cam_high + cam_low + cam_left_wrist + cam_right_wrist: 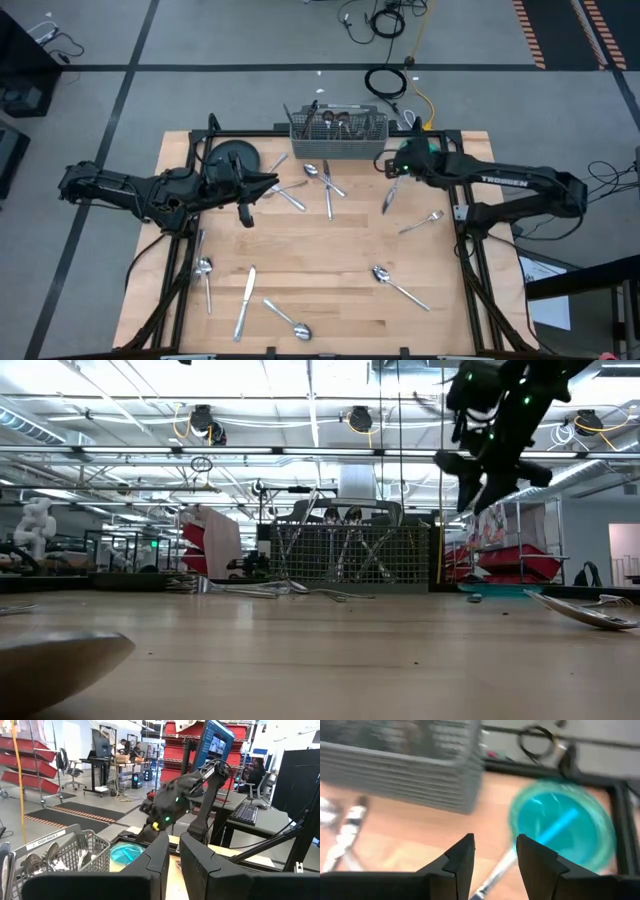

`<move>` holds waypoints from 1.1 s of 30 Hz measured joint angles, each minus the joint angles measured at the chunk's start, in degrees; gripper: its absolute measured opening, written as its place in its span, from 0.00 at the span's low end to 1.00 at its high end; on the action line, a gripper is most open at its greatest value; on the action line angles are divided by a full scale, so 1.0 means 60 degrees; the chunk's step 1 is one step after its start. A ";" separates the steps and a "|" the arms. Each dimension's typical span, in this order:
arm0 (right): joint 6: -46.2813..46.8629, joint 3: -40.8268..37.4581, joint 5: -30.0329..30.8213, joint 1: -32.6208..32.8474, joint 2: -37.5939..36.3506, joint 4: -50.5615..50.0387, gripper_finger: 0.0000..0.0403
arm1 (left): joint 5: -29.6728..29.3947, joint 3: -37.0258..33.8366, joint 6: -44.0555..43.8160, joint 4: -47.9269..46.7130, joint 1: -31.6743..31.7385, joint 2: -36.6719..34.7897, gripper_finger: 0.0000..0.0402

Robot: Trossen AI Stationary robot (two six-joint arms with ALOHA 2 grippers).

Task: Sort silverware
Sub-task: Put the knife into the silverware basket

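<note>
R gripper (pixel 495 857), jaws apart & empty, is hovering by the caddy (pixel 338 135); knife (pixel 390 192) below risking a missed grab. L jaws: nearly closed & empty.

Robotics lab, red shelving (pixel 30 757), office desks (pixel 252 817)

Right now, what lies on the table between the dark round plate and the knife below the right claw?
In the high view, between the plate and that knife lie crossed silverware: a spoon, forks, a knife.

silverware (pixel 327 190) | shiny metal | lying flat, scattered across table; some upright in caddy
</note>
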 joint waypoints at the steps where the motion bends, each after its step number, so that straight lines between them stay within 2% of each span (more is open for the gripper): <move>1: 0.0516 0.0000 0.0100 0.0024 0.0198 -0.0185 0.33 | -0.0003 0.0000 -0.0001 0.0000 0.0000 -0.0002 0.13; 6: 0.2790 0.0000 0.0089 0.0039 0.1466 -0.0351 0.33 | -0.0014 0.0000 -0.0071 0.0007 0.0001 -0.0002 0.13; 12: 0.4107 0.0000 -0.0263 0.0224 0.3163 -0.0141 0.33 | 0.0092 0.0000 -0.0489 -0.0041 0.0004 0.0001 0.13; 15: 0.4219 0.0004 -0.0352 0.0278 0.3771 0.0310 0.33 | 0.0159 0.0000 -0.0492 -0.0070 0.0004 -0.0003 0.13; 19: 0.4514 0.0007 -0.0716 0.0267 0.4302 0.0490 0.33 | 0.0183 0.0000 -0.0492 -0.0073 0.0007 -0.0002 0.13; 29: 0.6736 0.0020 -0.0861 0.0148 0.5142 0.0717 0.33 | 0.0226 0.0000 -0.0481 -0.0354 0.0007 0.0001 0.13; 31: 0.6810 0.0063 -0.1078 0.0077 0.5396 0.0763 0.30 | 0.0229 0.0000 -0.0484 -0.0501 0.0007 0.0001 0.13; 33: 0.6907 0.0085 -0.1202 0.0082 0.5679 0.0731 0.22 | 0.0230 0.0000 -0.0477 -0.0609 0.0007 0.0001 0.13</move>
